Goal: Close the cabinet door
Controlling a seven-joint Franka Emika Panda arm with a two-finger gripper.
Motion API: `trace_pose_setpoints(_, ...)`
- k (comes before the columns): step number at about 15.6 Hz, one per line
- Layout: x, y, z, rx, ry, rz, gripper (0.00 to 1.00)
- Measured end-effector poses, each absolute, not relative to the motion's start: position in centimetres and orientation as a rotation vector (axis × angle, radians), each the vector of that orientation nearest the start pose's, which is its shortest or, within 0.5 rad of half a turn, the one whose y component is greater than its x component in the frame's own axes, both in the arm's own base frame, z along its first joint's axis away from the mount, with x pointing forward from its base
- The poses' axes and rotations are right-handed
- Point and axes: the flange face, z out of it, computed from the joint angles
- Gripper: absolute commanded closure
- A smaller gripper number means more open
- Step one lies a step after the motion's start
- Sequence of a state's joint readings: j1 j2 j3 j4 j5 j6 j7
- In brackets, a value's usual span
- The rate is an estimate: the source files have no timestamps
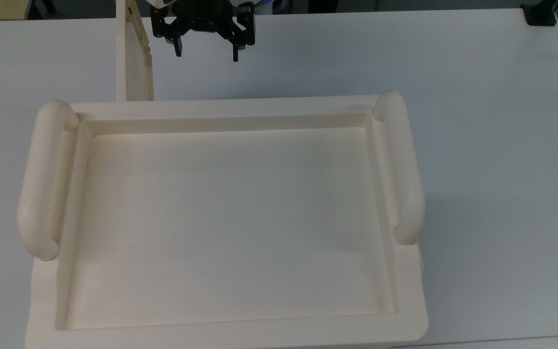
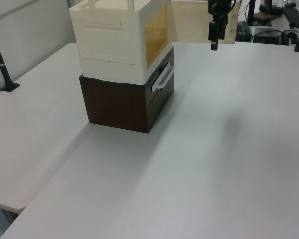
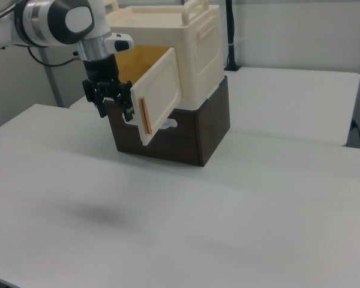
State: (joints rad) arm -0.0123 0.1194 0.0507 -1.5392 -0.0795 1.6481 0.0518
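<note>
The cream cabinet (image 1: 230, 109) shows its recessed tray top in the top view and stands on a dark box. Its cabinet door (image 1: 134, 63) is swung open, sticking out from the front near the top view's left. In the right view the cabinet door (image 3: 162, 93) hangs at an angle, with an orange strip on its free edge. My gripper (image 1: 207, 52) hangs open and empty just right of the door in the top view. In the right view my gripper (image 3: 114, 111) sits just left of the door's free edge. In the left view my gripper (image 2: 214, 39) overlaps the door (image 2: 189, 22).
A dark brown drawer unit (image 2: 122, 102) with a white handle (image 2: 162, 79) carries the cabinet (image 2: 114, 35). The white table (image 2: 214, 149) spreads wide in front. A black post (image 2: 1, 59) stands at the left view's left, and a black clamp (image 1: 540, 14) at the top view's far right corner.
</note>
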Motion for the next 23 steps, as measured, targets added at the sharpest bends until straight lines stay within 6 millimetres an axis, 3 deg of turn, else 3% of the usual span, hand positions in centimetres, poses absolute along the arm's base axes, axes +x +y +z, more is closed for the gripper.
trace_pose_setpoints(2, 59.6, 1.3, 57.8, -3.215, 0.006, 0.012, 1.00)
trace_pose_setpoints(11, 59.6, 1.3, 57.8, -3.215, 0.005, 0.011, 1.00)
trace_pose_setpoints(13, 59.5, 1.3, 58.6, -3.215, 0.006, -0.014, 1.00)
trace_pose_setpoints(15, 58.7, 1.3, 61.0, -3.215, 0.008, -0.057, 1.00)
trace_pose_setpoints(20, 54.7, 1.3, 70.5, -3.201, 0.021, -0.288, 1.00)
trace_pose_setpoints(23, 53.6, 0.0, 73.2, -3.193, 0.062, -0.373, 1.00)
